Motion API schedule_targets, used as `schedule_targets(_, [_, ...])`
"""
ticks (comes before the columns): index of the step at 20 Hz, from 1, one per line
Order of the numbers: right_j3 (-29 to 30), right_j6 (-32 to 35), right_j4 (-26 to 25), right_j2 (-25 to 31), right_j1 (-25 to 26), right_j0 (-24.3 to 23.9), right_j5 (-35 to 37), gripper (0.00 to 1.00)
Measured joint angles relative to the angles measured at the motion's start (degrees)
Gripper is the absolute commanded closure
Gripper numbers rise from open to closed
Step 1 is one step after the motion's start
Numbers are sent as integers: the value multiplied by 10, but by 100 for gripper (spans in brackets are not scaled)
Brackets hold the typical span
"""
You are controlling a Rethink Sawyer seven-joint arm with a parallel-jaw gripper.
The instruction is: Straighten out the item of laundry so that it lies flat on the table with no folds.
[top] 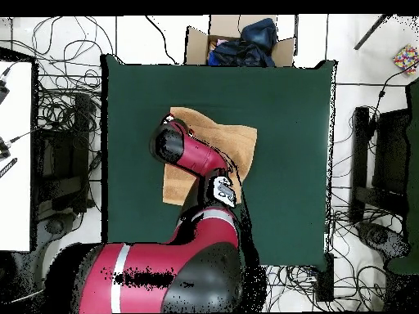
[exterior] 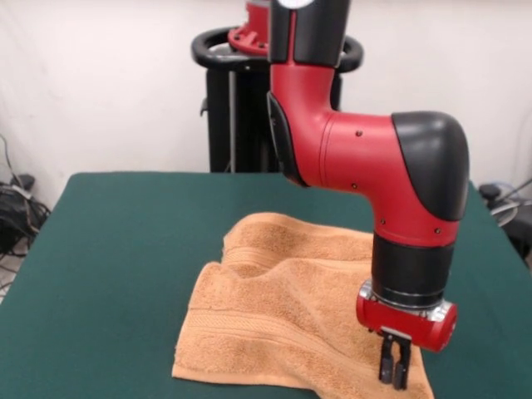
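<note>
The orange-tan towel (exterior: 283,324) lies on the green table (exterior: 116,249) towards its near right part. It is rumpled, with a raised fold across its far left part and a stripe band along the near edge. My gripper (exterior: 395,370) points straight down at the towel's near right corner. Its fingers are together and their tips are at the cloth. Whether cloth is pinched between them does not show. In the overhead view the arm covers the gripper and much of the towel (top: 233,139), which lies mid-table (top: 286,163).
The robot's pedestal (exterior: 241,108) stands behind the table's far edge. In the overhead view a cardboard box with dark clothes (top: 241,41) sits beyond the table's top edge. Cables lie on the floor around it, and a white table (top: 15,155) stands at the left.
</note>
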Motion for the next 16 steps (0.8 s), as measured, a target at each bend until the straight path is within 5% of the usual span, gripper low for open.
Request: schedule_targets(16, [0, 0, 6, 5, 1, -3, -2, 100])
